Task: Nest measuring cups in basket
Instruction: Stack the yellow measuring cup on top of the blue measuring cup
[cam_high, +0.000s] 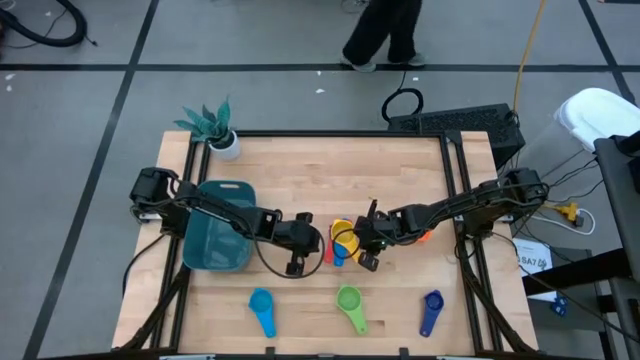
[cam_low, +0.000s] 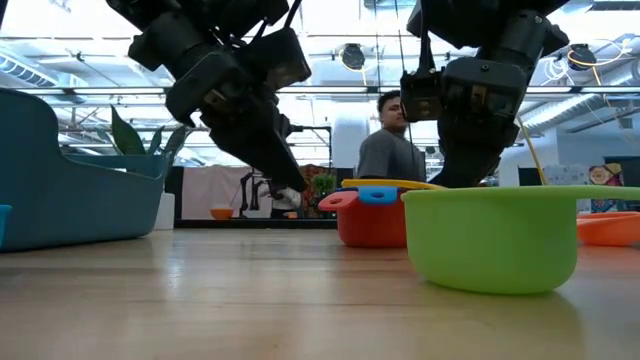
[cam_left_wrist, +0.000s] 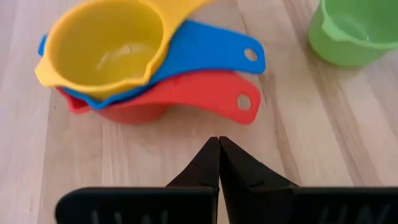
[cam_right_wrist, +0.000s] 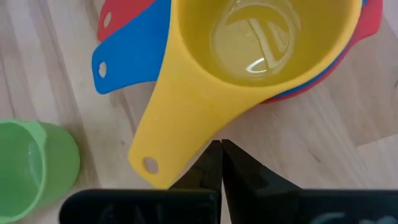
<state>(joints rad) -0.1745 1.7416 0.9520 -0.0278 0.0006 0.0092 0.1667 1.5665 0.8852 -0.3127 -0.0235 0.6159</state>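
Observation:
A yellow measuring cup sits nested in a blue one, which sits in a red one; the stack stands on the table's middle. My left gripper is shut, just left of the stack, short of the red handle. From the right, my right gripper is also shut, its tips beside the yellow cup's handle. The teal basket stands at the left under my left arm. Green, light blue and dark blue cups lie along the near edge. My right gripper's shut fingertips stand at the edge of the yellow cup's handle, near its free end; whether they touch it I cannot tell. My left gripper touches nothing.
An orange cup lies under my right arm. A small white pot with a teal plant stands at the far left corner. Beyond the table a person shows. Bare wood lies between the stack and the near row of cups.

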